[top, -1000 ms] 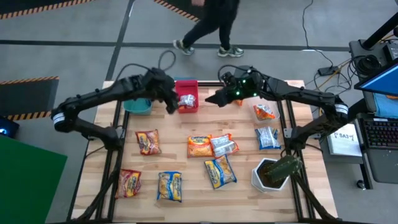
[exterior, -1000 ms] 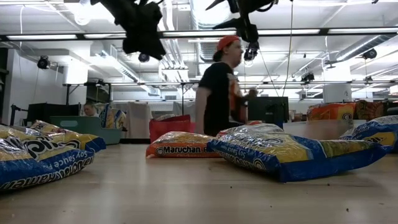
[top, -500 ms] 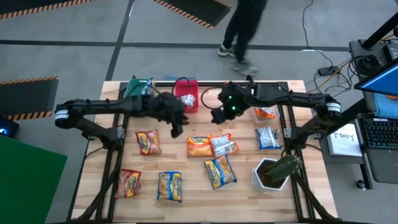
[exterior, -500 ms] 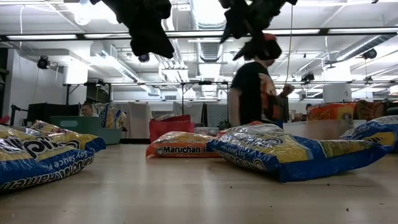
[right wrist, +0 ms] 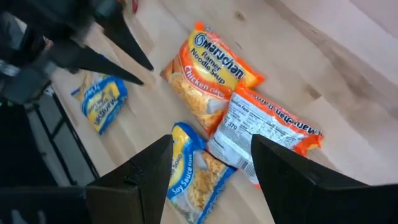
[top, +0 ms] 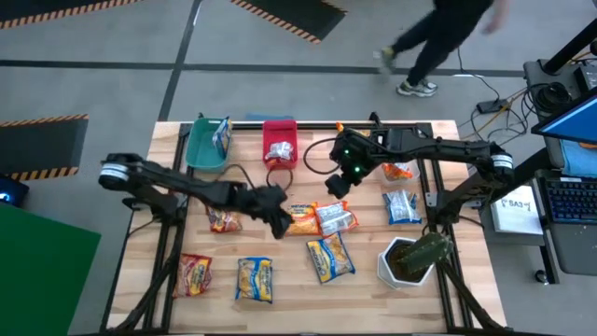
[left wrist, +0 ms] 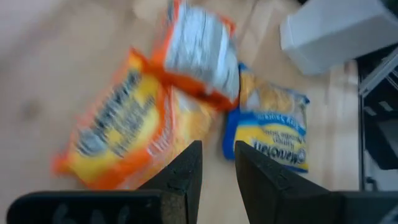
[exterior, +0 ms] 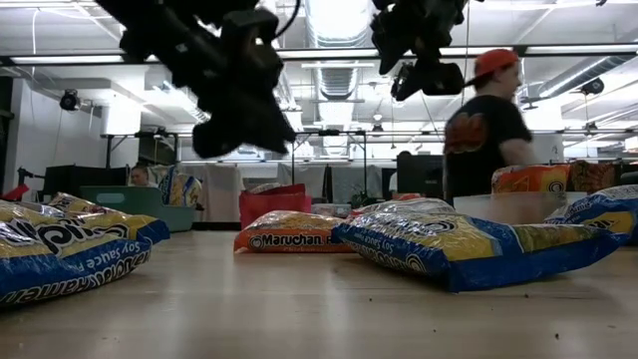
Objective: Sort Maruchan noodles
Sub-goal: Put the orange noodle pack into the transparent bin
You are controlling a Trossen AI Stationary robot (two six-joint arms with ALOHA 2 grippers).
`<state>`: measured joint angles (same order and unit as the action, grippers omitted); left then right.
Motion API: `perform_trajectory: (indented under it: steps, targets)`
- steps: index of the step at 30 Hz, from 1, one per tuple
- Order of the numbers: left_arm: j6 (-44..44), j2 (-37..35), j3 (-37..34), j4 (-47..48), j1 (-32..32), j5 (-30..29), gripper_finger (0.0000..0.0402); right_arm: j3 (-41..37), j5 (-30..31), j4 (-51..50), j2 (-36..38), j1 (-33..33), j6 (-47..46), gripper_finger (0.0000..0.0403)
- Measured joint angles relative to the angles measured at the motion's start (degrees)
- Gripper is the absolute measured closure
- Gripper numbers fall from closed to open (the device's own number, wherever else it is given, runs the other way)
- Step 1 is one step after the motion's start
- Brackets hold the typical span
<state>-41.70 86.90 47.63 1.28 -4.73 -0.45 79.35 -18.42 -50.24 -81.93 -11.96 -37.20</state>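
Several Maruchan packets lie flat on the wooden table (top: pixel 364 289). In the middle are an orange chicken packet (top: pixel 298 219) (right wrist: pixel 211 71), an orange one lying label-down (top: pixel 336 217) (right wrist: pixel 267 127) and a yellow-and-blue one (top: pixel 329 257) (left wrist: pixel 273 134). My left gripper (top: pixel 280 224) (left wrist: pixel 217 162) hovers over the chicken packet's left end (left wrist: pixel 118 137), open by a narrow gap. My right gripper (top: pixel 336 182) (right wrist: pixel 211 155) is half open above the label-down packet, on its far side. Neither touches anything.
At the far edge a teal bin (top: pixel 207 145) and a red bin (top: pixel 280 145) each hold a packet. More packets lie at the left (top: pixel 222 217), near left (top: pixel 194 273) (top: pixel 254 278) and right (top: pixel 401 205) (top: pixel 396 170). A white plant pot (top: pixel 406 261) stands near right. A person walks beyond the table.
My left gripper has swung from the bins at the far edge toward the near side and right, and has come down to the orange chicken packet. My right gripper has moved from beside the red bin toward the table's middle and tipped downward. The person has walked to the right.
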Motion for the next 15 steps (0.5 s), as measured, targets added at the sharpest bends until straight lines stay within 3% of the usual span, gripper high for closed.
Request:
perform_trajectory:
  steps: [7,15]
  targets:
    - [-9.7,8.7,0.7,-0.2,-3.3,0.0,0.0324,0.0,0.4,-0.1,0.0,1.0,2.7,0.0197]
    - [-11.8,14.6,2.3,-0.1,-1.4,-0.2,0.0324,0.0,0.6,0.0,0.0,2.3,2.4,0.0197]
